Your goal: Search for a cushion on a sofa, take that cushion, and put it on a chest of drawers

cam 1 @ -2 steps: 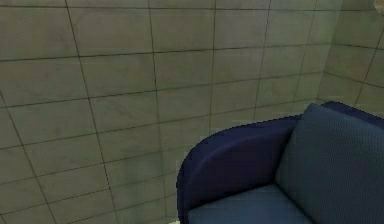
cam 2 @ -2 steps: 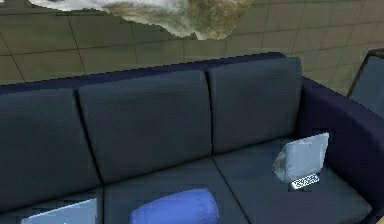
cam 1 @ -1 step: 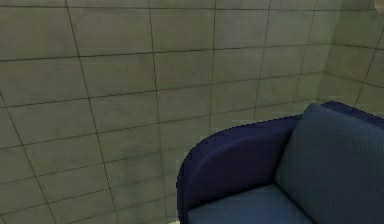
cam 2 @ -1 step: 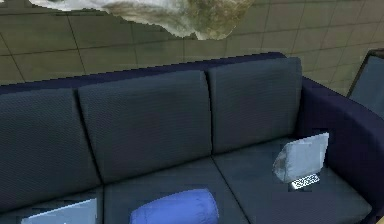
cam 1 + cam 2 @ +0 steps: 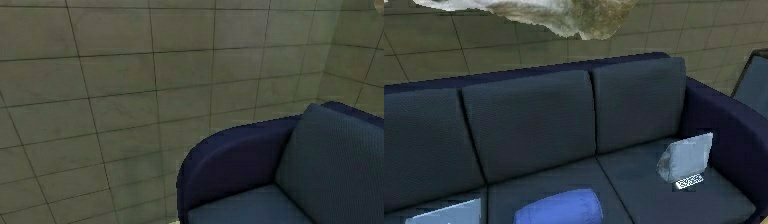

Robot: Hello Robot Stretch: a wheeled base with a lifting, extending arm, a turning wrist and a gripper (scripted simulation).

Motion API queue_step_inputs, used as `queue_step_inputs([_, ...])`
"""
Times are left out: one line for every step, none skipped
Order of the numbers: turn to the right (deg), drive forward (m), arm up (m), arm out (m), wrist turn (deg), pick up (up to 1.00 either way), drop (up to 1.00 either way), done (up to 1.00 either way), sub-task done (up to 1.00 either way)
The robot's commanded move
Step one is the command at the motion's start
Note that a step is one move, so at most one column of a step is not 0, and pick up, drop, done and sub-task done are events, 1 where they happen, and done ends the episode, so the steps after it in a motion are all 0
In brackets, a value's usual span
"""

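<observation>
Here, navy sofa [image 5: 534, 120] against tiled wall [image 5: 100, 90]

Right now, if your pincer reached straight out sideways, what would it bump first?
Probably the rounded bright-blue cushion on the dark navy fabric sofa, then its backrest. Depth is unclear, so that's a guess.

Your robot's base stands with its arm side facing the sofa [image 5: 534, 120] and its front toward the wall [image 5: 100, 90].
</observation>
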Motion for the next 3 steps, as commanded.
queue_step_inputs([0.0,0.0,0.0,0.14,0.0,0.0,0.0,0.0,0.0])
queue_step_inputs([0.0,0.0,0.0,0.0,45.0,0.0,0.0,0.0,0.0])
queue_step_inputs([0.0,0.0,0.0,0.0,45.0,0.0,0.0,0.0,0.0])
